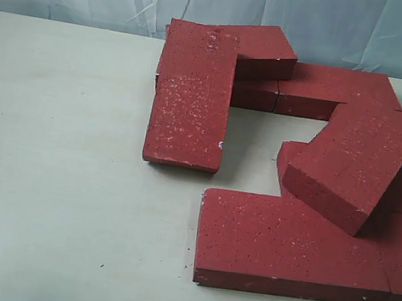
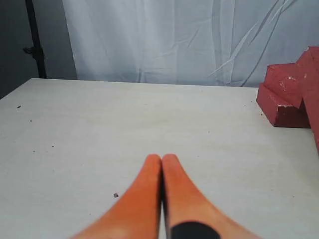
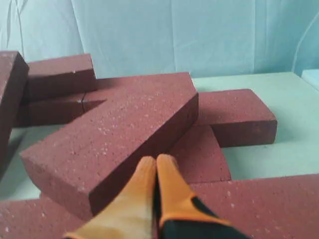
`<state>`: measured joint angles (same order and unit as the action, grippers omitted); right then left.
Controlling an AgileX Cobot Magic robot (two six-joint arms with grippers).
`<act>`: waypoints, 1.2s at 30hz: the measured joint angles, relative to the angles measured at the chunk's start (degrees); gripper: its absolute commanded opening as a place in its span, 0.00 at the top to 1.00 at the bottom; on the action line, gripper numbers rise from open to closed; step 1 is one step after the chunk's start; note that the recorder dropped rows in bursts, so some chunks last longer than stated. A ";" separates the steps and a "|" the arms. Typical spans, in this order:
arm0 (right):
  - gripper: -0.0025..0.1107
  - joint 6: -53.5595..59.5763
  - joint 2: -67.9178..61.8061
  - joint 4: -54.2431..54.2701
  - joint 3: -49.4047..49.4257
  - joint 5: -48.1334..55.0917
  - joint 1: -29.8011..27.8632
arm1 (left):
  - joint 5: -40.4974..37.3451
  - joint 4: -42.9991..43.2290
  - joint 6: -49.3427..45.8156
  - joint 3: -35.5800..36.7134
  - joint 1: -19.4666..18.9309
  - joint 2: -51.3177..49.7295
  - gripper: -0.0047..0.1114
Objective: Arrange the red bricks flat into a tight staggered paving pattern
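Note:
Several dark-red bricks lie in a loose heap on the pale table (image 1: 54, 174). One long brick (image 1: 191, 107) leans lengthwise on a back brick (image 1: 265, 50). A tilted brick (image 1: 350, 165) rests on others at the right, above a flat front brick (image 1: 285, 246). In the right wrist view that tilted brick (image 3: 114, 139) fills the middle, and my right gripper (image 3: 155, 160) is shut with its tips well short of the brick, only overlapping it in the view. My left gripper (image 2: 161, 159) is shut over bare table, with stacked bricks (image 2: 289, 94) far off. Neither gripper shows in the exterior view.
A pale blue cloth backdrop (image 1: 282, 11) hangs behind the table. A dark stand pole (image 2: 35, 40) rises at the table's far corner in the left wrist view. Bare table lies left of the bricks.

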<state>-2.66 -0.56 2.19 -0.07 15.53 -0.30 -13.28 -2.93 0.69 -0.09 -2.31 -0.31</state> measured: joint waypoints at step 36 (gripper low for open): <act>0.99 6.26 -29.86 8.95 -35.30 6.90 0.00 | 4.03 -20.29 0.62 -19.19 0.00 -14.71 0.96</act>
<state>3.60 -30.43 11.14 -35.37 22.44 -0.30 -9.24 -23.22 1.31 -19.28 -2.31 -15.03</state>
